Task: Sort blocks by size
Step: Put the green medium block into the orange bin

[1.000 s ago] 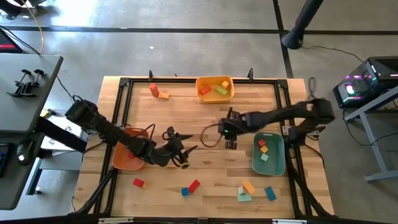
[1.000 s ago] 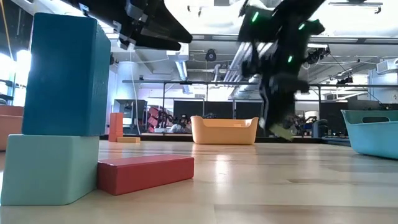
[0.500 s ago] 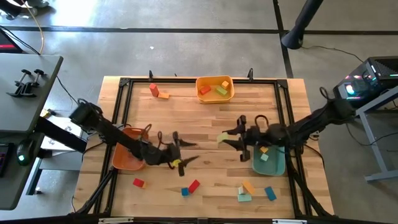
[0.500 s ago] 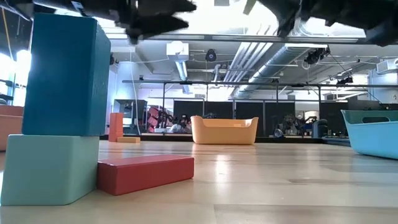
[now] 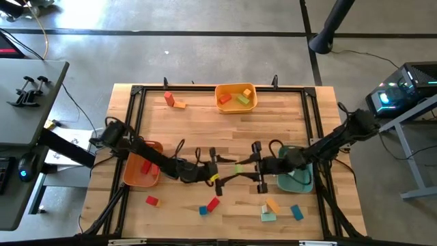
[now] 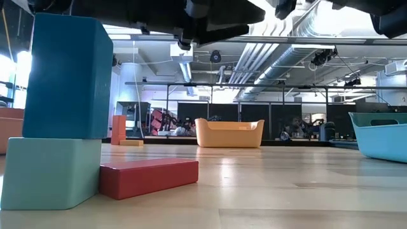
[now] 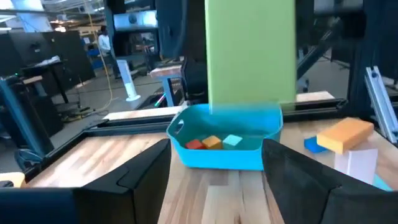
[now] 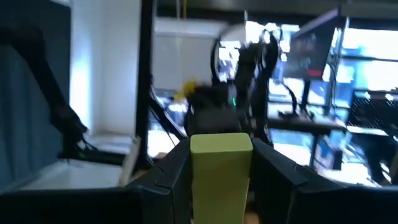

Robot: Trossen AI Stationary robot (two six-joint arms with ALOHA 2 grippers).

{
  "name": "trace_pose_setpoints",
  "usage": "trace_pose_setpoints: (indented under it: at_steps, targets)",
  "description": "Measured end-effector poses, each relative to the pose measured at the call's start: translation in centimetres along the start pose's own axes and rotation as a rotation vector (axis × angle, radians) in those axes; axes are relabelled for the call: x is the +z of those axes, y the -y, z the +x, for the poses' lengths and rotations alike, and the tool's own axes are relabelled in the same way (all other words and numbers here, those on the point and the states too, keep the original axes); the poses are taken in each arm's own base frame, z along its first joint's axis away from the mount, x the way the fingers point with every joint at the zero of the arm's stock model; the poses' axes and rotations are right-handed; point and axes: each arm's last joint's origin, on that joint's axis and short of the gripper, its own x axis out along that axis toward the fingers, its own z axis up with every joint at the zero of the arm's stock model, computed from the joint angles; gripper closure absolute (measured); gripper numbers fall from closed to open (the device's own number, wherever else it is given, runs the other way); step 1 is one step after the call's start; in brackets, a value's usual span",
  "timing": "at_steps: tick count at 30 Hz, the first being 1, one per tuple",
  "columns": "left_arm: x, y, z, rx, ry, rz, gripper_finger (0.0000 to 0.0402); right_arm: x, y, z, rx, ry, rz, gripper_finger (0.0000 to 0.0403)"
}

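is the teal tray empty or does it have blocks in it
Not empty. In the left wrist view the teal tray holds at least three small blocks: red, orange and teal.

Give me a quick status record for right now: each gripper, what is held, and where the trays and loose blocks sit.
right gripper: mid-table, jaws shut on the green block
left gripper: facing the right one, jaws open either side of the green block
teal tray: right side, blocks inside
orange tray: left side, holds a red block
yellow tray: far edge, holds blocks
loose blocks: several along the near edge, two at the far left
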Motion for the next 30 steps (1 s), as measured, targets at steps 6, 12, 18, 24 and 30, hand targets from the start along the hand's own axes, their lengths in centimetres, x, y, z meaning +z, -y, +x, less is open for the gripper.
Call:
trace_pose_setpoints:
  at_steps: [6, 12, 18, 24, 30]
  targets:
    - [1.3, -0.4, -0.2, -0.006, 0.037, -0.097, 0.0148, -0.9, 0.4, 0.1, -0.091, -0.108, -0.006, 0.0277]
    - [1.2, -0.4, -0.1, -0.005, 0.028, -0.106, 0.0151, -1.3, 0.5, 0.1, -0.101, -0.144, 0.007, 0.0277]
    - [0.9, -0.6, 0.1, 0.001, -0.004, -0.118, 0.0168, -1.3, 0.5, 0.1, -0.1, -0.145, 0.009, 0.0277]
    - [0.7, -0.7, 0.1, 0.012, -0.016, -0.123, 0.0233, -1.6, 0.5, 0.1, -0.1, -0.176, 0.016, 0.0277]
    - [0.7, -0.7, 0.1, 0.014, -0.02, -0.109, 0.0306, -1.8, 0.5, 0.0, -0.098, -0.196, 0.034, 0.0198]
